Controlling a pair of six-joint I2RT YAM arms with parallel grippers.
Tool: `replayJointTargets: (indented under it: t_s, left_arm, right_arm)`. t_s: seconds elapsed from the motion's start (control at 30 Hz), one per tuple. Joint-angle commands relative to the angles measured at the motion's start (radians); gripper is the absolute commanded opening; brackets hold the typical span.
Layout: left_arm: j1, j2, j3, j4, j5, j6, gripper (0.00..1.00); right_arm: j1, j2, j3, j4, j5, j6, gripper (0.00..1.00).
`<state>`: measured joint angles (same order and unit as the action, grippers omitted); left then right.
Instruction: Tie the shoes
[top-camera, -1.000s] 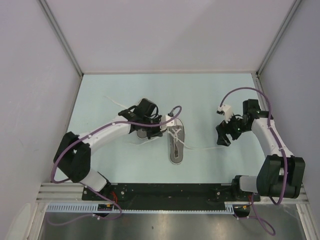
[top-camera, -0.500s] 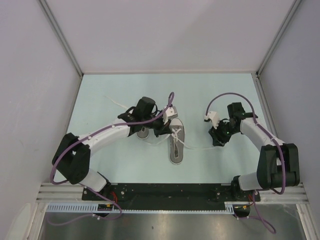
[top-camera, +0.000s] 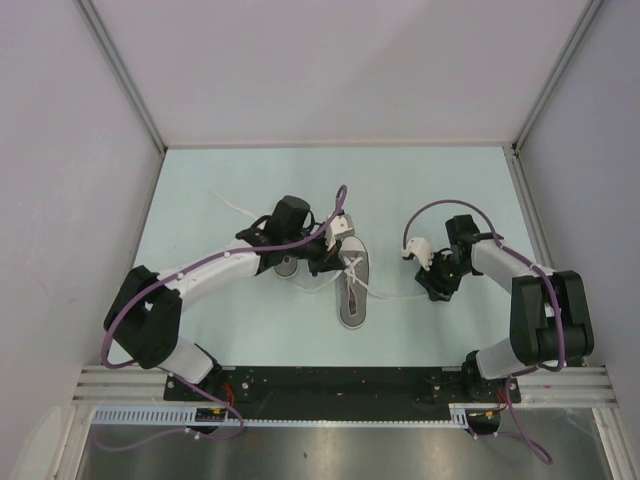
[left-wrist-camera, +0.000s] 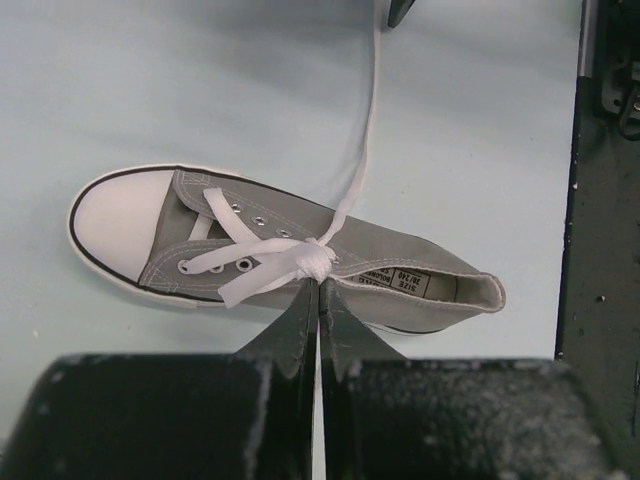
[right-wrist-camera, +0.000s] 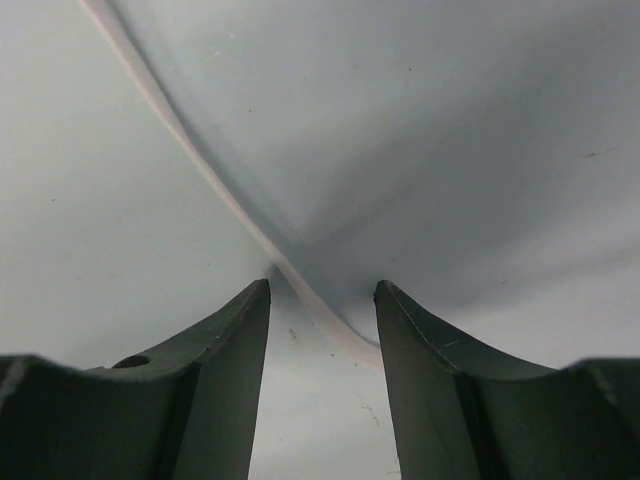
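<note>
One grey shoe (top-camera: 352, 288) with a white toe cap lies mid-table, heel toward the arms. It fills the left wrist view (left-wrist-camera: 250, 240), with a knot (left-wrist-camera: 318, 260) in its white laces. My left gripper (top-camera: 326, 256) (left-wrist-camera: 318, 292) is shut at the knot, with a thin white strand between its fingers. One lace (left-wrist-camera: 372, 110) runs from the knot across the table (top-camera: 395, 296) to my right gripper (top-camera: 437, 286). The right gripper (right-wrist-camera: 322, 292) is open and low, and the lace (right-wrist-camera: 250, 222) lies on the table between its fingers. The second shoe (top-camera: 286, 267) is mostly hidden under the left arm.
A loose white lace (top-camera: 228, 203) trails toward the far left of the pale blue table (top-camera: 430, 190). Grey walls enclose three sides. The black base rail (top-camera: 330, 385) runs along the near edge.
My right gripper has moved left and down to the lace on the table. My left gripper shifted slightly right toward the shoe's knot, then stayed.
</note>
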<state>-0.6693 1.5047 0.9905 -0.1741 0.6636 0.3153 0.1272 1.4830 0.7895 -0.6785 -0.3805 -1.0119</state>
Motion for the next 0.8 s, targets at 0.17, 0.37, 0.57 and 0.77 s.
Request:
replayJointTargets:
  t_s: [0.17,0.37,0.57,0.77]
  left_arm:
    - [-0.006,-0.08,-0.046,0.119,0.077,0.016,0.0]
    - [-0.007,-0.115,-0.073,0.153,0.079,0.034,0.0]
    - [-0.027,-0.167,-0.11,0.206,0.059,0.082,0.0]
    - [-0.059,-0.153,-0.075,0.217,0.053,0.11,0.0]
  right_arm:
    - [0.026,0.019,-0.045,0.076,0.065,0.009,0.11]
    - [0.014,-0.108,-0.039,0.114,0.009,0.125,0.0]
    - [0.017,-0.174,0.034,0.123,-0.072,0.262,0.0]
    - [0.02,-0.181,0.1,0.125,-0.123,0.352,0.0]
